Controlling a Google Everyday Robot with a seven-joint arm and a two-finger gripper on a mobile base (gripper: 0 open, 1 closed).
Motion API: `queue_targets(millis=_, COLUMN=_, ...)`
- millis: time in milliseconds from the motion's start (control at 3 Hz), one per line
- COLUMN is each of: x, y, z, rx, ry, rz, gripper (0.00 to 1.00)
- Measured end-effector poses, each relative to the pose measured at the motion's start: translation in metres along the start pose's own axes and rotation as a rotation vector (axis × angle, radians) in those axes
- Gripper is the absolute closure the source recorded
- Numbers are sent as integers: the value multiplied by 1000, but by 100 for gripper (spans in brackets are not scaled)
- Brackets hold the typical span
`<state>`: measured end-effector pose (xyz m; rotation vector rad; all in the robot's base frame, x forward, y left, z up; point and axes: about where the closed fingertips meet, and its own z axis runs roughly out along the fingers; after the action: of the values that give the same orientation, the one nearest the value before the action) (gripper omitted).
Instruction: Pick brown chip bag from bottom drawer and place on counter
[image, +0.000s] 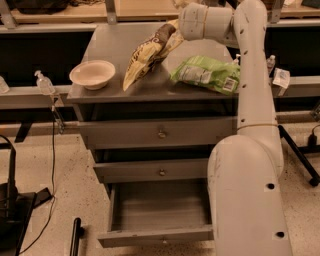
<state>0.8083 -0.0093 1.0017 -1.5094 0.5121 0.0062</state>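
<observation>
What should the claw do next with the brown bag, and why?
Probably back away from it. The claw is open and has let go of the brown bag, tilted over the counter, its lower tip near the surface, between bowl and green bag.

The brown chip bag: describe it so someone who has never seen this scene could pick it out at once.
Find the grey drawer cabinet with its bottom drawer pulled open, then look at the counter on top. The brown chip bag leans between a white bowl and a light green bag, its upper end at the gripper. It alone is dark brown and cream-yellow.
</observation>
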Motion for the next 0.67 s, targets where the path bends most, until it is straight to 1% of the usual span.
queue_targets(millis=333, x=10, y=-7, z=-30, rx=4, ry=65, rz=-4, gripper=0)
queue_targets(millis=667, x=28, y=-11, z=-90, rx=27, ry=184, rz=17, gripper=0)
